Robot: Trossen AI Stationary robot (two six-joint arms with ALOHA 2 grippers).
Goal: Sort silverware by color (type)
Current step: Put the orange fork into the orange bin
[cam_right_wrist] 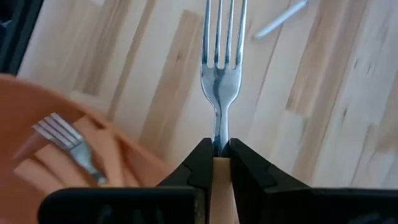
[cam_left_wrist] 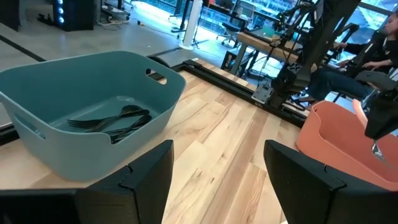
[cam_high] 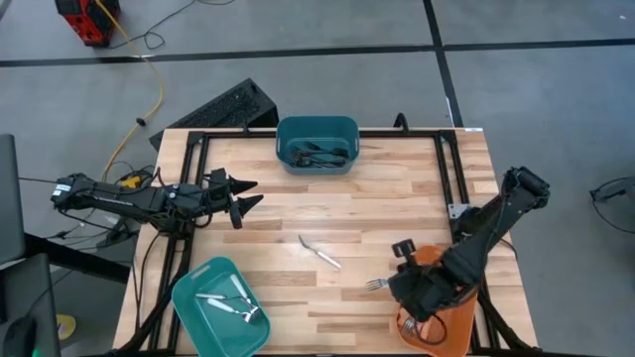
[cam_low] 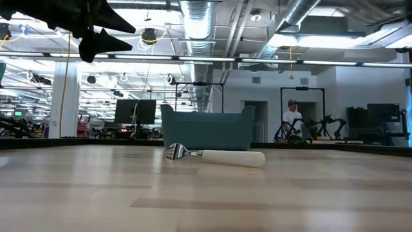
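My right gripper (cam_high: 397, 288) hangs over the left rim of the orange bin (cam_high: 442, 322), shut on an orange-handled fork whose silver head (cam_high: 374, 286) sticks out toward the table's left. Another fork (cam_right_wrist: 65, 140) lies in that bin. A white-handled piece of silverware (cam_high: 319, 251) lies flat on the table's middle. My left gripper (cam_high: 248, 196) waits open in the air at the table's left side, near nothing. Black silverware (cam_left_wrist: 112, 123) lies in the dark teal bin (cam_high: 317, 144). White silverware (cam_high: 226, 303) lies in the light teal bin (cam_high: 220, 307). My right gripper pinches the fork between its two fingers where the silver neck meets the orange handle (cam_right_wrist: 219, 144). The fingers come from above, slanting down, and lie along the fork. The tines (cam_right_wrist: 222, 31) point away past the fingertips, and the fork hangs clear of table and bin.
The dark teal bin stands at the table's far middle, the light teal bin at the near left corner, the orange bin at the near right corner. A black frame (cam_high: 198, 139) runs along the far and side edges. Bare wood lies between the bins.
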